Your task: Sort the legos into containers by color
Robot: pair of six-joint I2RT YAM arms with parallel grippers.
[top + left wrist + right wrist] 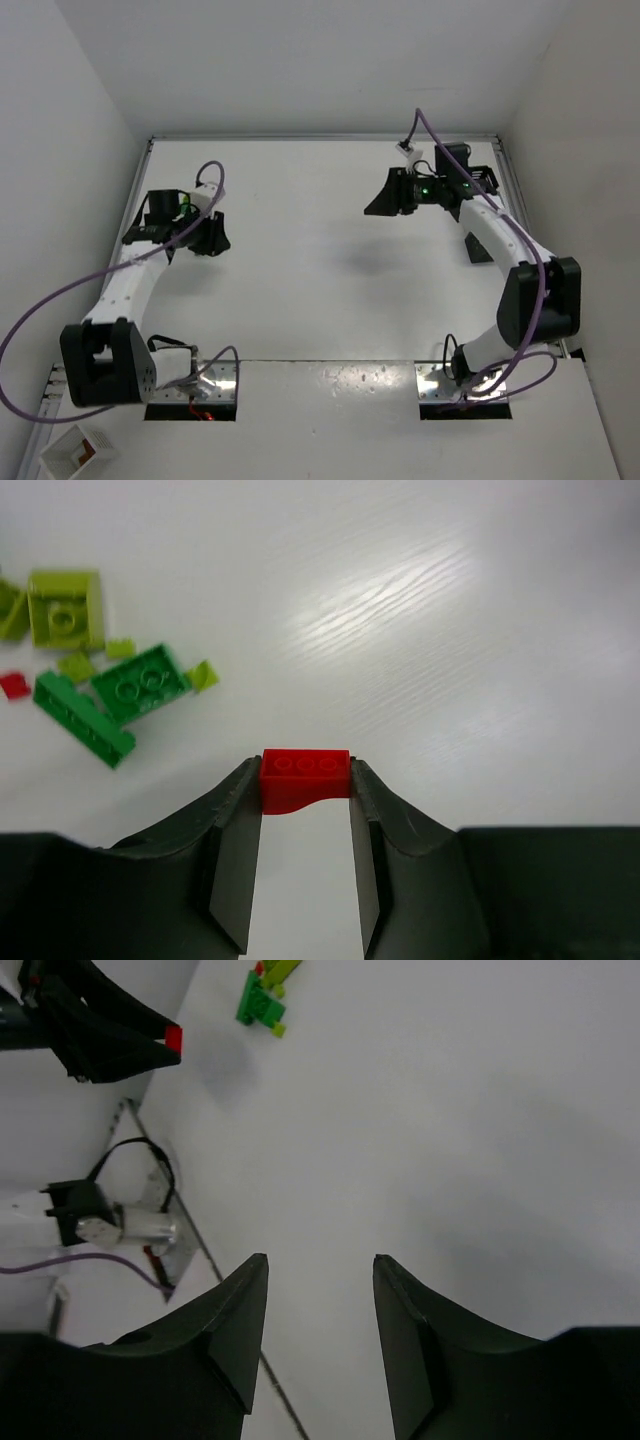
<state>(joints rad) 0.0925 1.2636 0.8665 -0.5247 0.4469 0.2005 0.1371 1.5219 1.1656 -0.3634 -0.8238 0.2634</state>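
Note:
My left gripper (305,772) is shut on a red lego (305,776), pinched at the fingertips well above the white table. The right wrist view catches the same red lego (174,1038) at its top left. To the left of it lies a loose pile: two green legos (140,680), lime legos (65,610) and a tiny red lego (14,685). From above, the left gripper (207,240) hangs at the table's left side. My right gripper (383,203) hovers just right of the middle, and its jaws (320,1260) stand open over bare table.
A white box with a brown inside (78,450) sits off the table at the near left. White walls close in the table (320,280) on three sides. Metal base plates (455,385) and purple cables lie along the near edge.

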